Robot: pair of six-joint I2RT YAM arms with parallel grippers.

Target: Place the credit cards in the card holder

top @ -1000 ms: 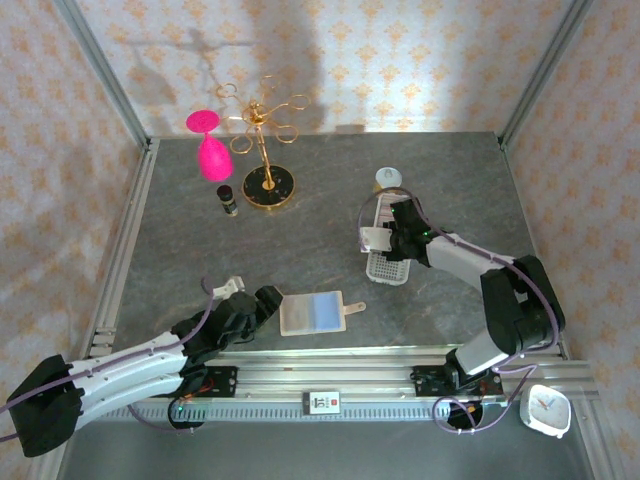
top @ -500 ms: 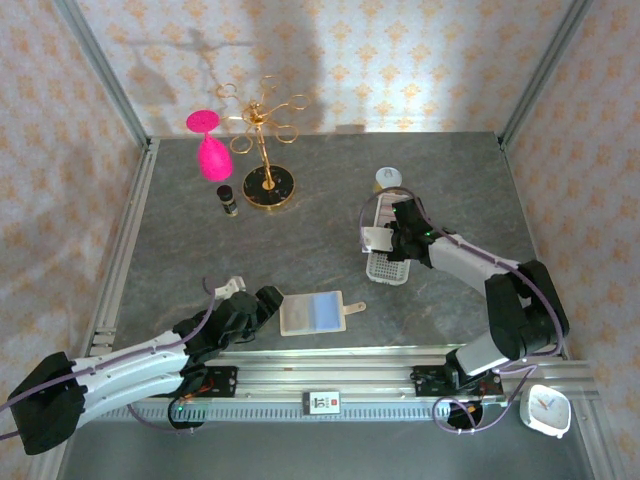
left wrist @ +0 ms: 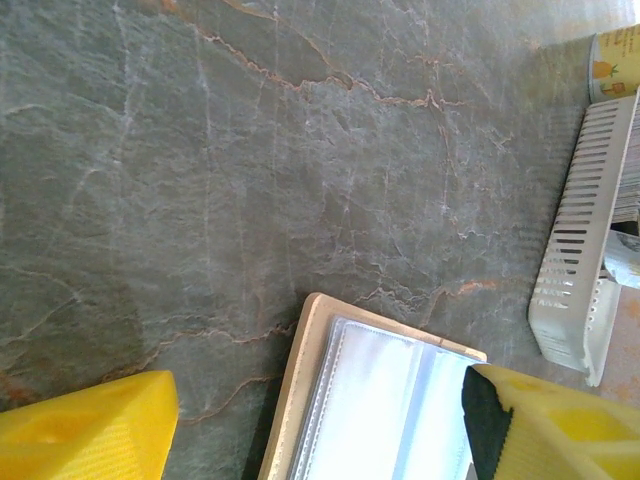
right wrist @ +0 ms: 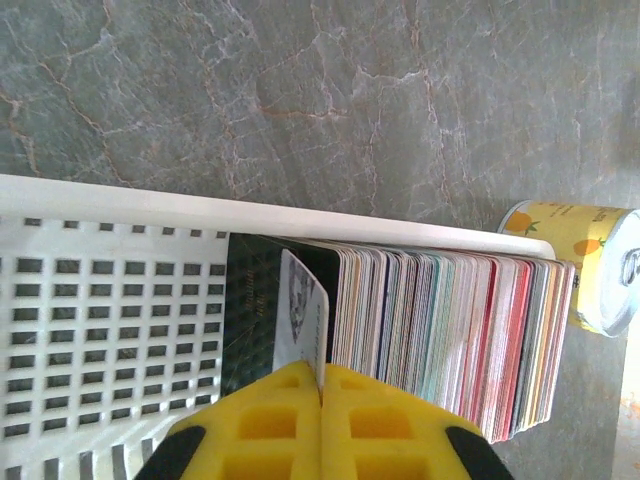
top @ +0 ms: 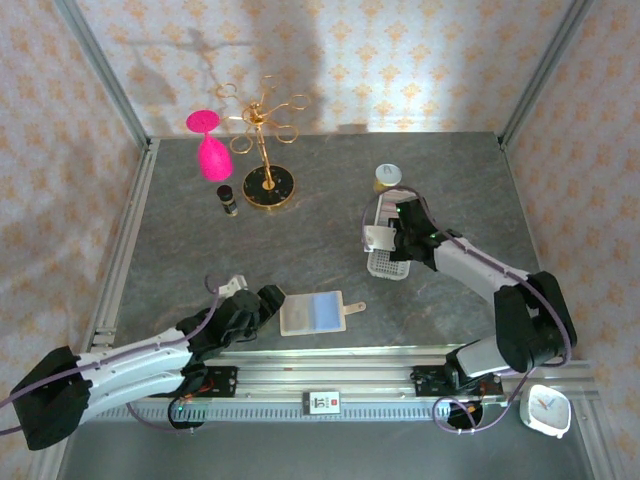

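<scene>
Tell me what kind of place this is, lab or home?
Probably a staged robot test cell, not a home: aluminium frame posts hold wallpaper-print panels, both arms mount on a rail at the marble-look table edge, with unrelated props like a gold wire stand.

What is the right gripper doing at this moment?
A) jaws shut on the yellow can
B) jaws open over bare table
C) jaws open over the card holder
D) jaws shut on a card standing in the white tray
D: in the right wrist view, the right gripper has its jaws shut on the edge of a card standing at the front of the stack in the tray.
</scene>
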